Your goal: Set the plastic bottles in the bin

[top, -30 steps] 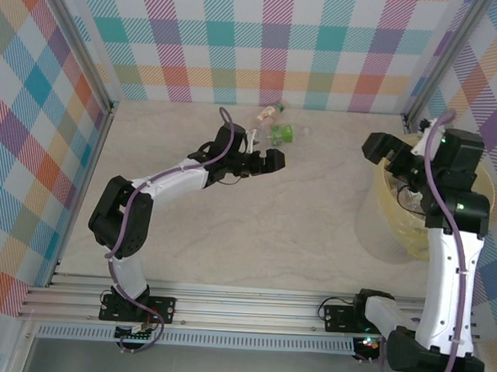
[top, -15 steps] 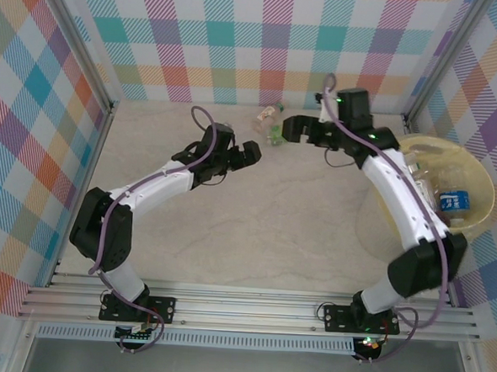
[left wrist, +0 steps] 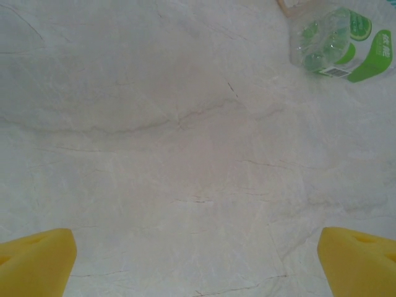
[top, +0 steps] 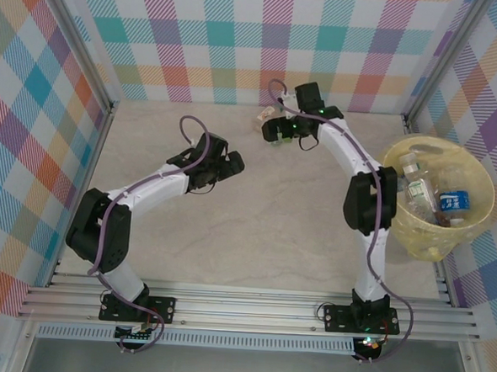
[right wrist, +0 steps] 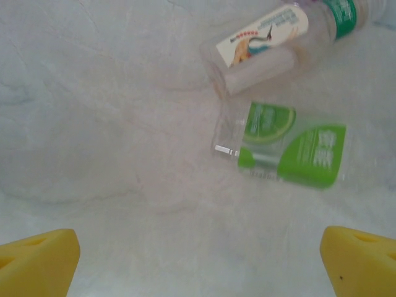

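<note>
Two plastic bottles lie on the table at the far centre: one with a white label [top: 264, 116] [right wrist: 266, 34] and one with a green label [right wrist: 291, 153] [left wrist: 337, 40]. My right gripper [top: 274, 130] [right wrist: 198, 266] hovers open just above and short of them, its yellow fingertips [right wrist: 37, 260] wide apart with bare table between. Left of the bottles, my left gripper [top: 230, 162] [left wrist: 198, 266] is open and holds nothing. The pale-yellow bin [top: 418, 238] stands at the right with several bottles [top: 454, 203] inside.
Checked walls close off the table at the back and on both sides, and the two bottles lie close to the back wall. The right arm's elbow [top: 368, 197] stands beside the bin's left rim. A metal rail [top: 241, 308] runs along the near edge.
The right arm has swung from over the bin to the far centre, above the two bottles. The left gripper has drawn back leftward, away from them. Both stayed open.
</note>
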Available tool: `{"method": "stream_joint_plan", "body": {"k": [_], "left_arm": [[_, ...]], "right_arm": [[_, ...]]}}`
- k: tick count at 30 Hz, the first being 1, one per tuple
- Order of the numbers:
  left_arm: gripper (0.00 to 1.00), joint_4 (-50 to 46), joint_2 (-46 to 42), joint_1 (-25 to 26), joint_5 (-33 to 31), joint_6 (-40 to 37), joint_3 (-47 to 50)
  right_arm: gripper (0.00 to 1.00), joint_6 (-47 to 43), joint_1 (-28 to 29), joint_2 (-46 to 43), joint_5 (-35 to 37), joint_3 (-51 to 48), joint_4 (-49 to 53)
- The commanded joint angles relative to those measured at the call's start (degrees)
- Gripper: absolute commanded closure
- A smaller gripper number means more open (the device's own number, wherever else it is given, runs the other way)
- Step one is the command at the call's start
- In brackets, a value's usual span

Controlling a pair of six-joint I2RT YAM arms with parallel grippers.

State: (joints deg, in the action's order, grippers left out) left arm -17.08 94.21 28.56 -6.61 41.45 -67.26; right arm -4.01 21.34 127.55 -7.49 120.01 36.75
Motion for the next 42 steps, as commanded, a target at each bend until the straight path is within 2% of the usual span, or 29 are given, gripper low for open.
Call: {"method": "stream_joint_plan", "body": {"k": [1, 6, 11, 15, 20, 28, 32, 35, 37, 38, 40, 42], "left_arm": [[0.00, -1.5, -2.6, -0.8, -2.0, 0.8, 1.5], [0.00, -1.4, -3.2, -1.4, -2.8, 0.6, 2.6], [0.00, -1.3, -3.0, -1.9, -2.8, 0.1, 2.7], [0.00, -1.4, -3.1, -2.1, -3.1, 0.0, 2.9], [0.00, -1.4, -2.7, -2.2, -2.8, 0.0, 2.9], [0.00, 0.4, -2.3, -2.2, -0.7, 0.3, 3.4], [0.00, 6.4, -3.0, -2.1, 4.8, -1.9, 4.8], [0.00, 8.8, -2.2, -2.2, 9.3, -3.3, 4.3], [0.00, 9.9, -1.9, -2.1, 10.0, -3.0, 4.5], [0.00, 10.2, -1.8, -2.2, 10.0, -2.7, 4.7], [0.00, 10.6, -1.3, -2.2, 10.0, -2.3, 4.6], [0.00, 10.5, -0.9, -2.1, 10.0, -2.1, 4.3]], "right_arm": [[0.00, -7.6, -0.3, 5.3, -0.1, 8.0, 3.5], [0.00, -6.5, -0.3, 15.4, 2.2, 20.9, 5.8], [0.00, -5.2, -0.3, 22.7, 2.5, 29.4, 6.2], [0.00, -4.6, -0.4, 24.3, -0.4, 30.1, 7.6], [0.00, -5.7, -0.4, 22.9, -4.1, 29.7, 14.3], [0.00, -2.6, -0.1, 11.3, -13.4, 14.8, 19.6], [0.00, -2.3, 0.6, 4.4, -16.0, 5.6, 18.9], [0.00, 7.0, 0.8, -3.4, -8.3, -4.1, 11.9], [0.00, 16.8, 0.8, -9.1, -0.1, -11.8, 4.7], [0.00, 20.4, 0.8, -10.9, 1.6, -14.9, 1.7], [0.00, 27.5, 0.9, -12.1, 2.5, -19.0, -3.9], [0.00, 31.7, 1.1, -9.3, 4.9, -16.9, -3.4]]}}
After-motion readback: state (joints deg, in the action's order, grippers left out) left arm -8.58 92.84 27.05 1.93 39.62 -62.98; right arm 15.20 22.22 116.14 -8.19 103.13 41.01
